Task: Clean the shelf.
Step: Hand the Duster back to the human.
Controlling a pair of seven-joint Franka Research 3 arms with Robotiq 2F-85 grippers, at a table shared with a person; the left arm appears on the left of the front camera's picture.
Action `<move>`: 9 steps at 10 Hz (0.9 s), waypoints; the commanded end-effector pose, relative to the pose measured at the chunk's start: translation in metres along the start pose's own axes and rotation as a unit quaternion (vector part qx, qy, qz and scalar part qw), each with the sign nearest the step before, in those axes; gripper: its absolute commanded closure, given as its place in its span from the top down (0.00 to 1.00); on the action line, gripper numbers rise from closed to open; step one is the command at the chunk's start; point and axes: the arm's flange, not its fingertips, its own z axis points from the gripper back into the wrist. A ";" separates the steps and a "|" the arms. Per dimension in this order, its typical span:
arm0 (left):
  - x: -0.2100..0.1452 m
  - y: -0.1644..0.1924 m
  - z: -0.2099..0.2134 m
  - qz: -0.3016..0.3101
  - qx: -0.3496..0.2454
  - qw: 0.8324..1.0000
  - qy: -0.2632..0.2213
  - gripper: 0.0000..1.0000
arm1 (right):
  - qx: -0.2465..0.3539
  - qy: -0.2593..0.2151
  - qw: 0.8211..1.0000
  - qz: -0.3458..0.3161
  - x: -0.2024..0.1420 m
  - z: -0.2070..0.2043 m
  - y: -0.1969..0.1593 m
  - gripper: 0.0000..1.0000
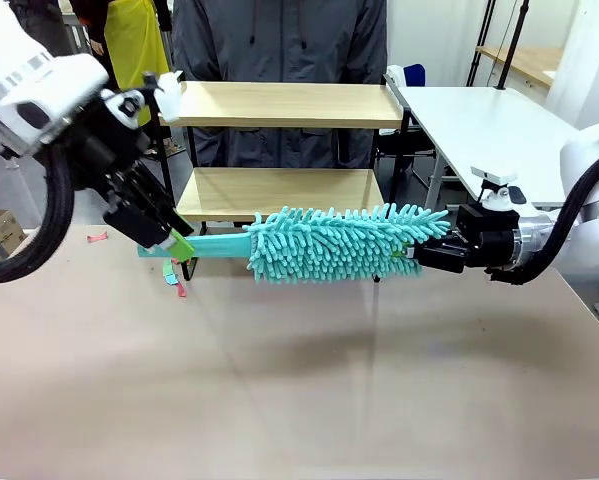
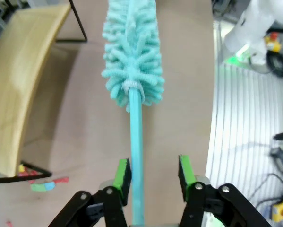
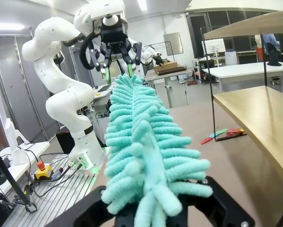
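Beige table [image 1: 299,400] bare; right gripper [image 1: 426,255] clamps teal duster [image 1: 339,245]; left gripper [image 1: 174,245] open around handle; shelf [image 1: 279,105] behind.

The fluffy teal duster [image 1: 339,245] stretches across the middle of the front view, leaving in plain view the lower board of the two-level wooden shelf [image 1: 279,105] behind it. The brown table [image 1: 299,390] below is bare and wide. Small coloured scraps [image 1: 176,280] lie at left.
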 end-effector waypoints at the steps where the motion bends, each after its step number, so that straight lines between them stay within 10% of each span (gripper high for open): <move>1: -0.015 -0.009 0.028 -0.005 -0.006 0.995 -0.097 0.95 | -0.002 -0.003 1.000 0.004 0.001 0.000 0.000 0.00; 5: -0.069 -0.003 0.085 -0.009 -0.001 0.975 -0.223 1.00 | -0.002 -0.003 1.000 0.004 0.001 0.000 0.000 0.00; 9: -0.082 -0.001 0.104 0.003 0.011 0.974 -0.227 1.00 | -0.002 -0.003 1.000 0.004 0.001 0.000 0.000 0.00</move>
